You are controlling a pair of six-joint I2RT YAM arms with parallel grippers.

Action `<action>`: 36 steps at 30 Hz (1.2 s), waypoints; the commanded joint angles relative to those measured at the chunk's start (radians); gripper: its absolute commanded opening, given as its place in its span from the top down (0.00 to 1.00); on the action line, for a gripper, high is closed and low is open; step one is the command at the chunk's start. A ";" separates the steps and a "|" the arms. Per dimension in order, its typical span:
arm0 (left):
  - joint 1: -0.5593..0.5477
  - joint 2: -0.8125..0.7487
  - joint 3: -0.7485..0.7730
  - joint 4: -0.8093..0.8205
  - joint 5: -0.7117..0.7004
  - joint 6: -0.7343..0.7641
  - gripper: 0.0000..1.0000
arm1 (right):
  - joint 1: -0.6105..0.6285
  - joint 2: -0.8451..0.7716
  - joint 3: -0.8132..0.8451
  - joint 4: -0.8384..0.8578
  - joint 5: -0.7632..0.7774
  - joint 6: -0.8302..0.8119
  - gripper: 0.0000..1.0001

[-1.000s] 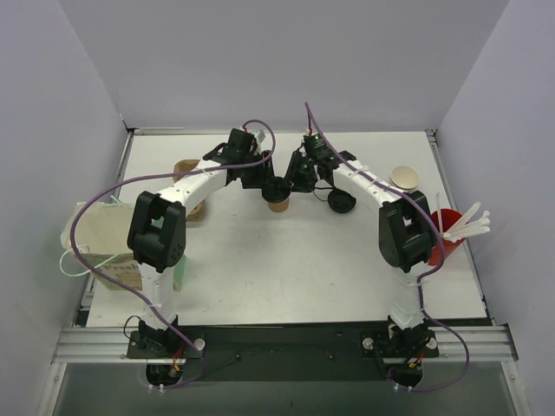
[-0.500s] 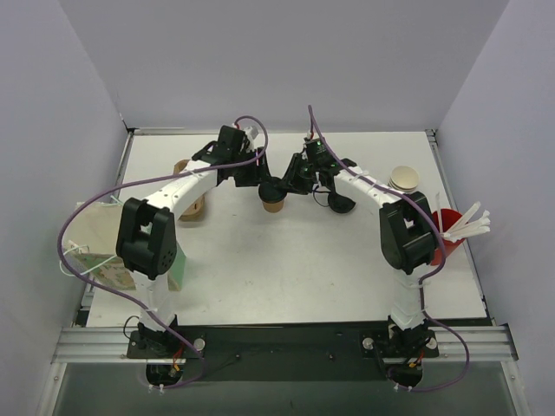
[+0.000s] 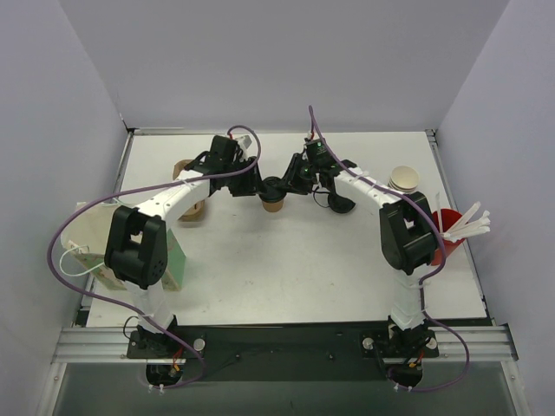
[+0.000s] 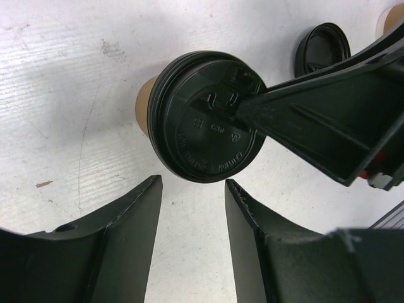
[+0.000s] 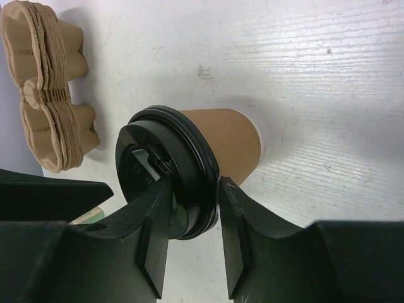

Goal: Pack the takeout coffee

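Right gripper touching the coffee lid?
Touching. Right wrist view: the right gripper pinches the black lid at its rim, one finger over the top, the other under it beside the brown cup.

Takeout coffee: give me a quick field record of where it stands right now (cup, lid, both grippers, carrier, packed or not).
takeout coffee: upright on the table
black lid: on the cup
right gripper: closed on the lid's rim
left gripper: open, short of the cup, not touching it
spare lid: lies flat on the table beyond the cup
cup carrier: layered pulp stack, apart from the cup
packed: not yet; the cup is not in the carrier
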 commanded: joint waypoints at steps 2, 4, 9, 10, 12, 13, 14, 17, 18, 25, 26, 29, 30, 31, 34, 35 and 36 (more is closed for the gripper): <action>0.005 -0.005 -0.033 0.077 0.016 -0.014 0.46 | -0.001 -0.027 -0.036 -0.035 0.032 -0.014 0.70; 0.005 0.000 -0.034 0.074 0.009 -0.014 0.46 | 0.000 -0.028 -0.036 -0.035 0.030 -0.015 0.70; 0.004 0.011 -0.021 0.058 -0.014 -0.010 0.46 | -0.001 -0.033 -0.038 -0.031 0.023 -0.012 0.69; 0.002 0.015 -0.018 0.055 -0.016 -0.012 0.46 | 0.000 -0.034 -0.039 -0.029 0.021 -0.010 0.69; 0.002 0.018 -0.013 0.054 -0.021 -0.009 0.46 | 0.000 -0.036 -0.041 -0.028 0.020 -0.010 0.69; 0.001 0.021 -0.010 0.046 -0.033 -0.006 0.46 | -0.001 -0.038 -0.043 -0.026 0.020 -0.010 0.69; 0.001 0.023 -0.005 0.043 -0.040 -0.006 0.46 | -0.001 -0.038 -0.044 -0.025 0.016 -0.010 0.69; -0.001 0.034 0.001 0.040 -0.047 -0.006 0.46 | 0.000 -0.038 -0.046 -0.023 0.013 -0.007 0.69; -0.001 0.037 0.002 0.041 -0.047 -0.009 0.46 | 0.000 -0.039 -0.047 -0.025 0.013 -0.009 0.69; -0.002 0.031 0.016 0.069 -0.030 -0.023 0.46 | 0.000 -0.042 -0.063 -0.018 0.015 -0.009 0.69; -0.002 0.029 0.021 0.069 -0.034 -0.024 0.46 | 0.000 -0.039 -0.063 -0.017 0.013 -0.010 0.69; -0.005 0.049 0.045 0.049 -0.042 -0.017 0.46 | -0.001 -0.038 -0.063 -0.015 0.010 -0.007 0.69; -0.007 0.064 0.051 0.034 -0.060 -0.014 0.46 | 0.000 -0.038 -0.063 -0.015 0.009 -0.006 0.69; -0.010 0.070 0.061 0.028 -0.070 -0.007 0.46 | -0.001 -0.038 -0.063 -0.012 0.009 -0.007 0.69; -0.013 0.089 0.064 0.012 -0.091 -0.004 0.46 | 0.000 -0.039 -0.066 -0.009 0.004 -0.006 0.69; -0.016 0.090 0.067 0.011 -0.099 0.000 0.46 | -0.001 -0.039 -0.067 -0.011 0.004 -0.006 0.69; -0.019 0.096 0.071 -0.005 -0.106 0.002 0.46 | 0.000 -0.041 -0.069 -0.009 0.007 -0.004 0.69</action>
